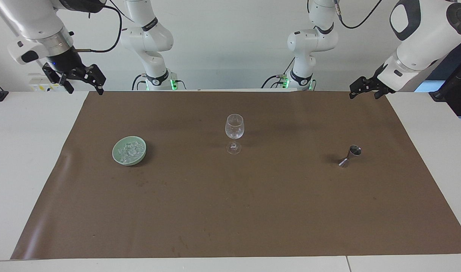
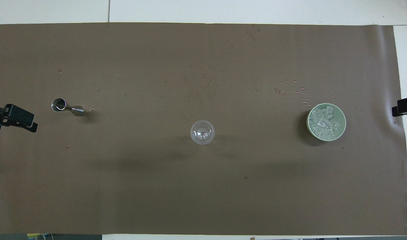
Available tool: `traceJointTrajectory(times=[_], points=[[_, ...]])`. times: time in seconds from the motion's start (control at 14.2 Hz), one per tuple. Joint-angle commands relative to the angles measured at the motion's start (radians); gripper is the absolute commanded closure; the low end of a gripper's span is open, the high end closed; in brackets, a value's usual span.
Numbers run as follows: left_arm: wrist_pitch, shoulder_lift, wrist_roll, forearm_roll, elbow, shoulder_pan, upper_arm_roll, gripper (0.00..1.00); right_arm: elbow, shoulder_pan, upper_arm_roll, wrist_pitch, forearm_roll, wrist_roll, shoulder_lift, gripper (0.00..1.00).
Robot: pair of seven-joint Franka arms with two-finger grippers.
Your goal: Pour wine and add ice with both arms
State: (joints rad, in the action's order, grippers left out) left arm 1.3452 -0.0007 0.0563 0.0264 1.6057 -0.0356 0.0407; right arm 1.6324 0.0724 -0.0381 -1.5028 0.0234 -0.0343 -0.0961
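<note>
Over the brown mat's [image 1: 230, 211] two ends, well clear of the wine glass [image 1: 234, 133], we see left gripper [image 1: 362, 89] and right gripper [image 1: 81, 81] raised, jaws spread, holding nothing.

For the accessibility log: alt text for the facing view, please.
An upright wine glass stands mid-mat between a green bowl of ice and a metal jigger. The open left gripper and right gripper hang empty above the mat's corners.

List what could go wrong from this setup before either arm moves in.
1. The wine glass stands tall on a thin stem mid-mat; a sideways nudge from a claw may topple it.
2. The small metal jigger looks narrow-waisted, so it may slip or tip when gripped.
3. The ice cubes in the green bowl are small and glassy, likely slippery.
</note>
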Motion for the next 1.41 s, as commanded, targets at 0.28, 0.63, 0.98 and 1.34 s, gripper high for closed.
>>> traceJointTrajectory(times=[0.28,0.63,0.98,1.34], points=[[0.078,-0.018,-0.02,0.0,0.023,-0.001,-0.004,0.0,0.02,0.009,0.006,-0.005,-0.005,-0.006,-0.014,0.0],[0.21,-0.004,-0.009,-0.011,0.034,0.006,-0.001,0.0,0.02,0.009,0.006,-0.005,-0.005,-0.006,-0.014,0.0],[0.134,0.112,-0.187,0.064,-0.071,-0.013,-0.015,0.0,0.02,0.009,0.006,-0.005,-0.005,-0.006,-0.014,0.0],[0.115,0.261,-0.651,0.229,-0.18,-0.087,-0.038,0.0,0.02,0.009,0.006,-0.005,-0.005,-0.006,-0.014,0.0]])
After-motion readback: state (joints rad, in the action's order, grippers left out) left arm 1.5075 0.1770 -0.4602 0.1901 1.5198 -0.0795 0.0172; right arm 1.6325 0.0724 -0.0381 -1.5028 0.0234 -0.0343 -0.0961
